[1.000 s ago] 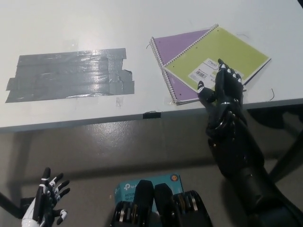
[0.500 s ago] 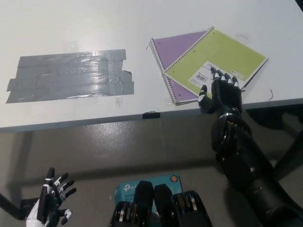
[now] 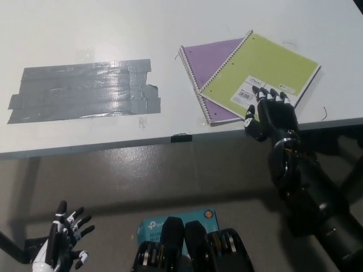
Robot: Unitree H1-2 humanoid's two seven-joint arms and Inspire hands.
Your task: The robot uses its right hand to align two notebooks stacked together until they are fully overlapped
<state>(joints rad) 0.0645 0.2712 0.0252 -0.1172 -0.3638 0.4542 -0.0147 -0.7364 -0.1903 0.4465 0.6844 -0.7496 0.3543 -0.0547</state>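
While misaligned: green notebook (image 3: 261,69) lies skewed on purple notebook (image 3: 211,62), near the worktop (image 3: 170,28) front edge.
Right hand (image 3: 272,113): fingers spread flat on green's near edge, gripping nothing.
Axis: green runs diagonally up-right, beyond the fingers.
Left hand (image 3: 59,241): low, spread, idle.

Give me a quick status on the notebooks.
Right hand open, fingertips on green notebook. Purple notebook underneath, partly overlapped. Left hand idle, low.

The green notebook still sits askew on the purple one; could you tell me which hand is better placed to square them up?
Right: the black right hand already rests on the green notebook; the white left hand hangs below the table.
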